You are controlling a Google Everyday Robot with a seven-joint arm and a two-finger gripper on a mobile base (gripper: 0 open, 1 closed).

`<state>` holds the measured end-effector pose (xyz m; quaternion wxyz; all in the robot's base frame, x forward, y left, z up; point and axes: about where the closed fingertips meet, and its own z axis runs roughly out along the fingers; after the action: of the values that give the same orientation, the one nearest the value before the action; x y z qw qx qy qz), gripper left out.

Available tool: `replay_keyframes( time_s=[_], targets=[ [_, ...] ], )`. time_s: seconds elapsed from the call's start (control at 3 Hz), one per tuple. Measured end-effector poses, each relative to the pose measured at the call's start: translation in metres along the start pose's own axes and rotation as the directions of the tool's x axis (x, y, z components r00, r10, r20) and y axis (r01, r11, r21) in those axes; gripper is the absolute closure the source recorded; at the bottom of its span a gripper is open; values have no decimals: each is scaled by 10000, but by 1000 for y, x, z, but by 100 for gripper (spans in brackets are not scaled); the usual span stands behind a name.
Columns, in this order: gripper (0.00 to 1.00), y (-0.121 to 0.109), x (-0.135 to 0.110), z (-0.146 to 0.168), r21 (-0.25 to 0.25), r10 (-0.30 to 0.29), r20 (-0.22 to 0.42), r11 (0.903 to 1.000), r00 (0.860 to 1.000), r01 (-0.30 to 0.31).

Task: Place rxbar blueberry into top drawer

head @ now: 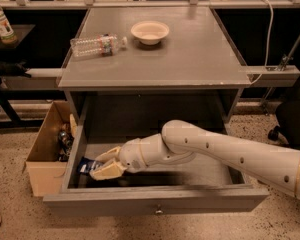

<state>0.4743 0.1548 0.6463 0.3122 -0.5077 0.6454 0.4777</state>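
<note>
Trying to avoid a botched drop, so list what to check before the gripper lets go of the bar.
1. Drawer pulled open: ok.
2. Gripper inside the drawer, at its left end and below the rim: ok.
3. Bar between the gripper's fingers: ok.
4. Bar over the drawer, not the box, which stands outside the left wall: ok.
5. Bar touching the drawer floor: cannot tell.
6. Bottle and bowl up on the tabletop, away from the arm: ok.
</note>
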Motion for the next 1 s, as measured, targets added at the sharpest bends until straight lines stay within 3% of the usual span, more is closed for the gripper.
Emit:
replay_keyframes(
  time_s=[0.33, 0.67, 1.0],
  targets=[
    [100, -17, 1, -32, 733, -69, 114, 9973, 9999, 60],
    [77, -28, -6, -56, 1177, -120, 292, 9930, 9995, 85],
    [52, -28, -6, -56, 1177, -120, 292, 9930, 9995, 85]
  ],
)
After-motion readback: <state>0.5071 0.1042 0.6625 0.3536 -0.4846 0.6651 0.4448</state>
